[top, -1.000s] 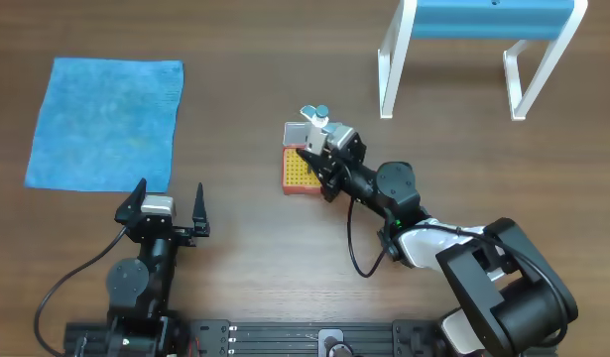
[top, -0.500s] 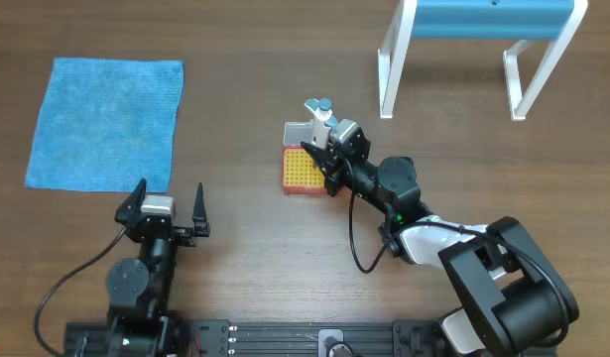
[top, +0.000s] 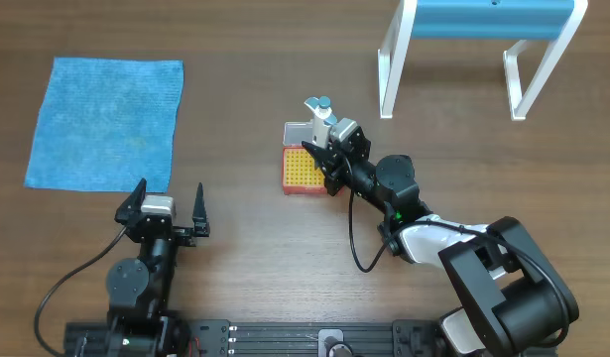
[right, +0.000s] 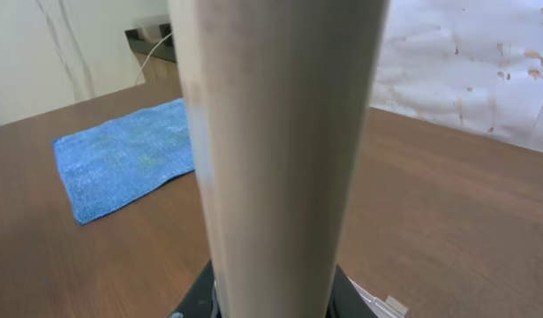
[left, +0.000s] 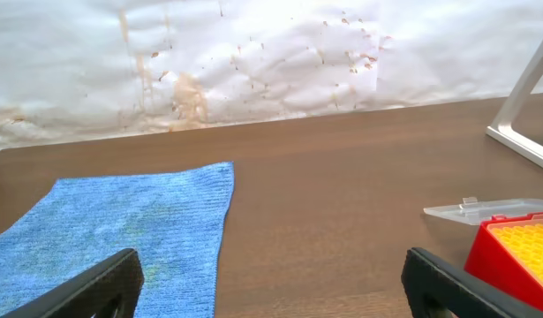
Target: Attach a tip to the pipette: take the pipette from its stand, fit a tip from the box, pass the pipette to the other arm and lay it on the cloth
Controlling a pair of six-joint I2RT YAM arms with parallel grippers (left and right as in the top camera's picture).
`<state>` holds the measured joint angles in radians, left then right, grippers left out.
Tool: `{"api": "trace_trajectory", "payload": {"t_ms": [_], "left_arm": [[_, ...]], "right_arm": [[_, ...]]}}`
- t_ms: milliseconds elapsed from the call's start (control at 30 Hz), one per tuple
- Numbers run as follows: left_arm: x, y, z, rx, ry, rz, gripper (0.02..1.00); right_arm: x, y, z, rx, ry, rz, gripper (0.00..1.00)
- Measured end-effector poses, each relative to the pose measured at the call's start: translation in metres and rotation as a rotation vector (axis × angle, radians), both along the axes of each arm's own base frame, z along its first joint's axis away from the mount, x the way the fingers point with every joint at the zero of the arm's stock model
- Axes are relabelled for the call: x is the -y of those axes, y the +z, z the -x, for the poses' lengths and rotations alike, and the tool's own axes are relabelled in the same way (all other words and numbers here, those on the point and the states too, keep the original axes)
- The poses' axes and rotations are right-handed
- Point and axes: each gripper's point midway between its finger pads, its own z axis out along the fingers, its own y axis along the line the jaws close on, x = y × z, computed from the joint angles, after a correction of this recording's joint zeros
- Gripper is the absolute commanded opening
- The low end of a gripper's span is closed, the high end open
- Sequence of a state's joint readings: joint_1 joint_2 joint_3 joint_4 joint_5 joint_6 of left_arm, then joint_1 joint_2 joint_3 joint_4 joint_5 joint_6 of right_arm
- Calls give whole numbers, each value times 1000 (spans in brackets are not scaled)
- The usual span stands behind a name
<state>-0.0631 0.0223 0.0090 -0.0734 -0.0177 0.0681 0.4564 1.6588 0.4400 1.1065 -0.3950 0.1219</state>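
My right gripper (top: 329, 151) is shut on the pipette (top: 319, 109), which stands upright over the far right corner of the tip box (top: 299, 173), a red box with a yellow tip rack. In the right wrist view the pipette's cream barrel (right: 280, 150) rises close before the camera and hides its lower end. The blue cloth (top: 106, 121) lies flat at the far left of the table. My left gripper (top: 166, 204) hovers open near the front left, just in front of the cloth (left: 121, 238), with nothing between its fingers (left: 86, 291).
The white and blue pipette stand (top: 483, 40) is at the back right. The tip box's clear lid (top: 298, 132) lies folded open behind the box. Bare wooden table (top: 245, 248) stretches between the two arms.
The right gripper with the pipette has shifted slightly up and to the right over the tip box, then held still. The left arm has not moved.
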Motion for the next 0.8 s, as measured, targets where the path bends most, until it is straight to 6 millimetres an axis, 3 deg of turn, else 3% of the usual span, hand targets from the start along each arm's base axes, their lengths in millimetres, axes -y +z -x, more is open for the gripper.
{"api": "trace_trajectory", "payload": {"t_ms": [800], "left_arm": [[0,0,0,0,0,0,945]], "right_arm": [[-15,-11,13,-8,63,89,73]]}}
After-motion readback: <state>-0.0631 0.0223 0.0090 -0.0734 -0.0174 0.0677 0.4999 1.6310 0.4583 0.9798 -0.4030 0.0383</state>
